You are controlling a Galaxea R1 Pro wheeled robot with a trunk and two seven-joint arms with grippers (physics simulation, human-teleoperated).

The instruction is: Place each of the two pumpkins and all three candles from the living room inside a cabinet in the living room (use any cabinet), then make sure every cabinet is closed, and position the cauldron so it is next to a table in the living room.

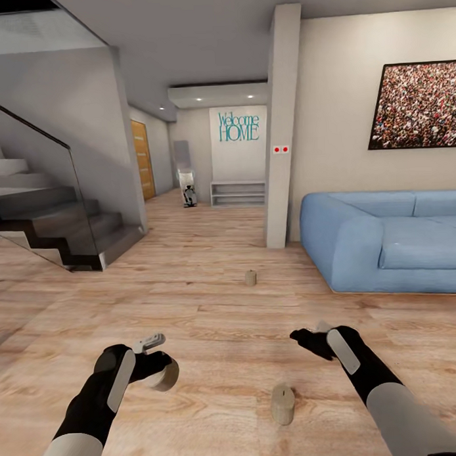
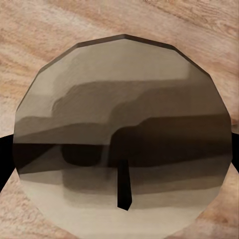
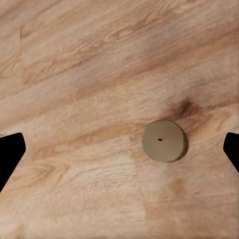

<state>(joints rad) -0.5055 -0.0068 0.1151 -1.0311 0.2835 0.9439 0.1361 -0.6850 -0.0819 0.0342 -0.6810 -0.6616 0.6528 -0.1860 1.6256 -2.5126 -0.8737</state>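
Observation:
Three candles show as short tan cylinders. My left gripper (image 1: 156, 370) is shut on one candle (image 1: 166, 377) low over the wood floor; in the left wrist view its round top (image 2: 124, 99) with a dark wick sits very close, between black fingertips (image 2: 4, 154). A second candle (image 1: 282, 403) stands on the floor between my arms. The third candle (image 1: 251, 277) stands farther ahead. My right gripper (image 1: 309, 340) hangs open over the floor. In the right wrist view, a candle (image 3: 164, 140) stands upright below it, off to one side of the gap. Pumpkins, cabinet, cauldron and table are out of view.
A blue sofa (image 1: 386, 242) fills the right side under a framed picture (image 1: 418, 106). A square pillar (image 1: 281, 154) stands ahead, right of centre. Stairs with a glass rail (image 1: 50, 221) rise at the left. A hallway with a low shelf (image 1: 238, 193) lies beyond.

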